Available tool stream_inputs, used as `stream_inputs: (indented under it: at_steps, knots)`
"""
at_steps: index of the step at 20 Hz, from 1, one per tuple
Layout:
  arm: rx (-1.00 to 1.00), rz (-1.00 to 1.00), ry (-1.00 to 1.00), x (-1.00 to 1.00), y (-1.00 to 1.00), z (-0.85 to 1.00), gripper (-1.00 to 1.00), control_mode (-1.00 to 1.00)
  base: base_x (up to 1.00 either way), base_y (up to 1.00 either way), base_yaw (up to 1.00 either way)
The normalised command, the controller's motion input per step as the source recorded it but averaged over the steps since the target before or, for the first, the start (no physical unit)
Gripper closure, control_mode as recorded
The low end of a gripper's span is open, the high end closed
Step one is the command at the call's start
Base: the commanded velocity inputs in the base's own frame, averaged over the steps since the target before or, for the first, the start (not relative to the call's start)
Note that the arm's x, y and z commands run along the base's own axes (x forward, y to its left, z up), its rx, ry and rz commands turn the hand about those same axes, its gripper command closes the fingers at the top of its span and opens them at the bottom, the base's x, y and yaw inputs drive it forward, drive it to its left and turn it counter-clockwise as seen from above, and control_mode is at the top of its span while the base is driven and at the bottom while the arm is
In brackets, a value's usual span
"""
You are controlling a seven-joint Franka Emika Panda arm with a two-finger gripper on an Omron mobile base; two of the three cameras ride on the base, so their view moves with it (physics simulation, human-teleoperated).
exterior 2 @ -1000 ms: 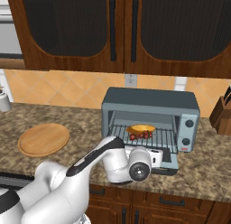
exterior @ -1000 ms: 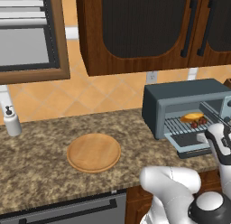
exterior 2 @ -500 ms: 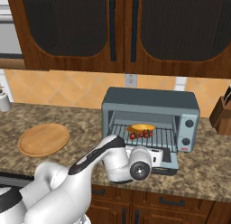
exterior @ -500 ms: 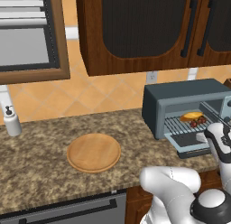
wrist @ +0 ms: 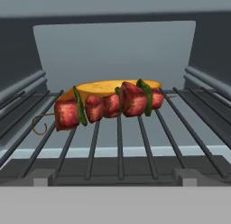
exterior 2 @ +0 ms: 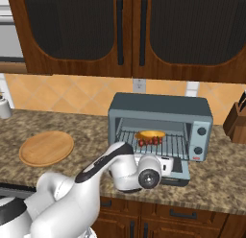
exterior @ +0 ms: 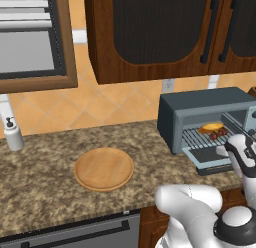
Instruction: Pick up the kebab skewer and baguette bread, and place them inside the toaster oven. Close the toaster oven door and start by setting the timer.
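Observation:
The toaster oven (exterior: 200, 111) (exterior 2: 161, 107) stands on the counter with its door (exterior: 210, 159) (exterior 2: 181, 169) folded down flat. On its wire rack lies the kebab skewer (wrist: 108, 105) (exterior 2: 150, 141) (exterior: 217, 135), red chunks with green slices. The golden baguette bread (wrist: 103, 87) (exterior 2: 150, 134) (exterior: 211, 127) lies just behind it, touching or nearly so. My gripper (exterior 2: 167, 163) (exterior: 223, 150) hovers over the lowered door, pointed into the oven mouth, open and holding nothing.
A round wooden plate (exterior: 104, 168) (exterior 2: 46, 148) lies on the granite counter to the left. A soap dispenser (exterior: 12, 134) stands at the far left, a knife block (exterior 2: 236, 122) to the oven's right. The knob panel (exterior 2: 199, 138) faces front.

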Motion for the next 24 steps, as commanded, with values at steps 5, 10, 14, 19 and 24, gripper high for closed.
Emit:
stream_inputs:
  at_steps: [5,10,14,19,24]
  knots:
    - [0.0,0.0,0.0,0.15,0.0,0.0,-1.0,-1.0,0.0,0.0,0.0]
    - [0.0,0.0,0.0,0.22,0.0,0.0,-1.0,-1.0,0.0,0.0,0.0]
    - [0.0,0.0,0.0,0.21,0.0,0.0,-1.0,-1.0,0.0,0.0,0.0]
    - [0.0,0.0,0.0,0.24,0.0,0.0,-1.0,-1.0,0.0,0.0,0.0]
    - [0.0,0.0,0.0,0.21,0.0,0.0,-1.0,-1.0,0.0,0.0,0.0]
